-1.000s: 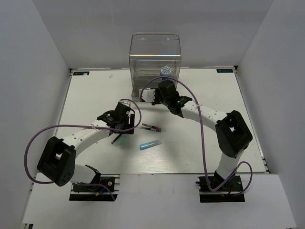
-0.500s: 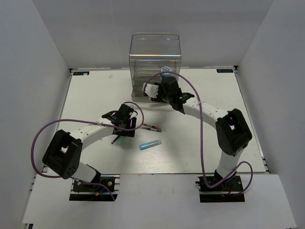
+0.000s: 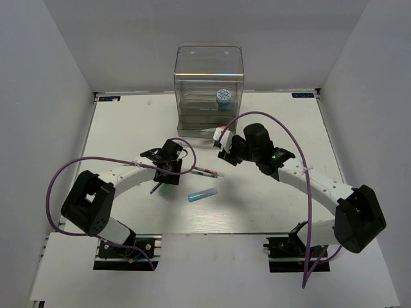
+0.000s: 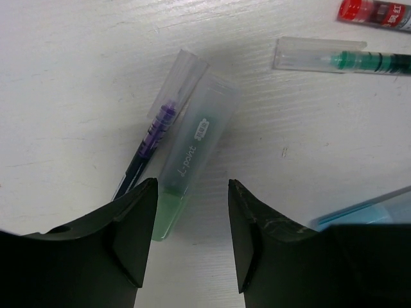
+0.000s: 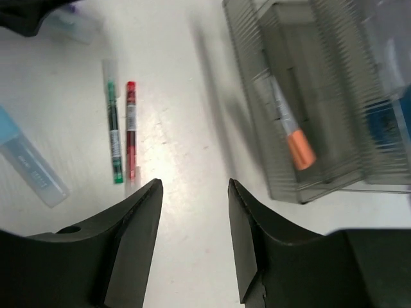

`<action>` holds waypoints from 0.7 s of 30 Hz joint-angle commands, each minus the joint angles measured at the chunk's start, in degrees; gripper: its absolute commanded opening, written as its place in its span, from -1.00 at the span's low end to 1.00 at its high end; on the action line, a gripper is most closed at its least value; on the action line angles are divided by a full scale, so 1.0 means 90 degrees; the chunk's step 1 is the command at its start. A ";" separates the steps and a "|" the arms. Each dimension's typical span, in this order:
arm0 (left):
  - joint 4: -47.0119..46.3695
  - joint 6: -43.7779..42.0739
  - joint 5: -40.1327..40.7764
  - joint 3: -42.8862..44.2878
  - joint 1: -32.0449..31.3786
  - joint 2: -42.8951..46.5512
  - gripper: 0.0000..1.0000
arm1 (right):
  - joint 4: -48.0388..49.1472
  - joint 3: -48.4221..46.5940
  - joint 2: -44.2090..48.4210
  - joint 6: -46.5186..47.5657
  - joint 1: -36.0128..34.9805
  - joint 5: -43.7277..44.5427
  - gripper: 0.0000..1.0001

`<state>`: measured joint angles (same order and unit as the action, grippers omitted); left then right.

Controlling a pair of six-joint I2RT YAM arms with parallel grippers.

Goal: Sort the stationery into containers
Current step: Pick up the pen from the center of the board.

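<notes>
The clear drawer organiser [image 3: 209, 70] stands at the table's far middle, with the blue-white roll [image 3: 223, 96] inside it. In the right wrist view an orange-tipped marker [image 5: 292, 136] lies in a low drawer of the organiser [image 5: 334, 160]. My left gripper [image 3: 168, 168] is open, low over a green-ended clear marker [image 4: 192, 160] and a dark thin pen [image 4: 157, 131], with the marker's green end between its jaws. A teal-green pen [image 4: 347, 59], a red-marked pen [image 3: 205, 171] and a light blue marker [image 3: 202, 194] lie to its right. My right gripper [image 3: 226, 149] is open and empty, just in front of the organiser.
White walls close in the table [image 3: 289, 192] on the left, back and right. The left arm's purple cable [image 3: 64, 186] loops over the near left, and the right arm's cable arcs over the middle right.
My right gripper has drawn back from the organiser's front, towards the near right. My left gripper has moved slightly down, over the markers.
</notes>
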<state>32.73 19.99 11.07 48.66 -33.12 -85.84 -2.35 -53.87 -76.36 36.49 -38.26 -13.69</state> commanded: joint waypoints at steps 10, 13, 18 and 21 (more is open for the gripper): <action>0.0064 -0.0141 -0.0224 0.0228 -0.0030 -0.0637 0.11 | 0.0622 0.0868 0.0583 -0.0548 0.0140 -0.0880 0.03; 0.0064 -0.0141 -0.0293 0.0286 -0.0030 -0.0706 -0.13 | 0.0691 0.1004 0.0662 -0.0578 0.0227 -0.1056 0.03; 0.0064 -0.0199 -0.0526 0.0345 -0.0030 -0.0483 -0.60 | 0.0808 0.1219 0.0789 -0.0646 0.0354 -0.1154 0.03; 0.0064 -0.0326 -0.1014 0.0558 -0.0030 -0.0005 -0.77 | 0.0886 0.1307 0.0847 -0.0734 0.0471 -0.1164 0.03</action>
<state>33.06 18.57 6.61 51.11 -33.17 -90.98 2.28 -42.78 -70.48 31.59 -34.92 -22.57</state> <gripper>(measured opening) 0.347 0.515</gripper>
